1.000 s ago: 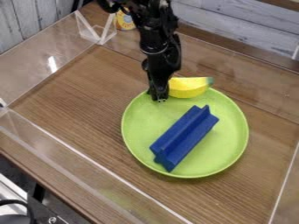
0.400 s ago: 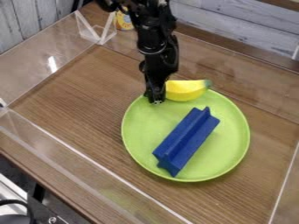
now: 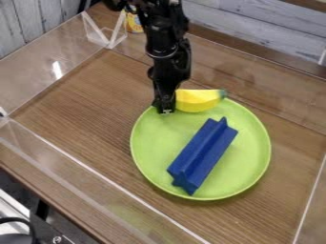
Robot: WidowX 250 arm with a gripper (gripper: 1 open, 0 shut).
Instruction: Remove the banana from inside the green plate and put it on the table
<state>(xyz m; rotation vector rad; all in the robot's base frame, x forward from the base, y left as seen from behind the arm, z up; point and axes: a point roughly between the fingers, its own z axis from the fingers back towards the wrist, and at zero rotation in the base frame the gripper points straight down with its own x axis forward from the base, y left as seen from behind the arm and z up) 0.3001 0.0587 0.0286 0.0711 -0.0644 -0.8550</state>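
The green plate [image 3: 242,176] lies on the brown wooden table [image 3: 76,114]. The short yellow banana [image 3: 200,99] rests on the plate's far rim. My gripper [image 3: 163,105] points straight down at the banana's left end, with its dark fingers closed narrowly on that end, just inside the plate's far-left rim. The fingertips are partly hidden against the plate, so the contact itself is hard to make out.
A long blue block [image 3: 204,154] lies diagonally across the middle of the plate. Clear acrylic walls [image 3: 51,67] enclose the table. Bare wood stretches to the left of the plate and behind it.
The gripper has shifted slightly left and towards the camera, and the banana has slid with it along the plate's far rim. The plate and blue block have nudged a little towards the camera.
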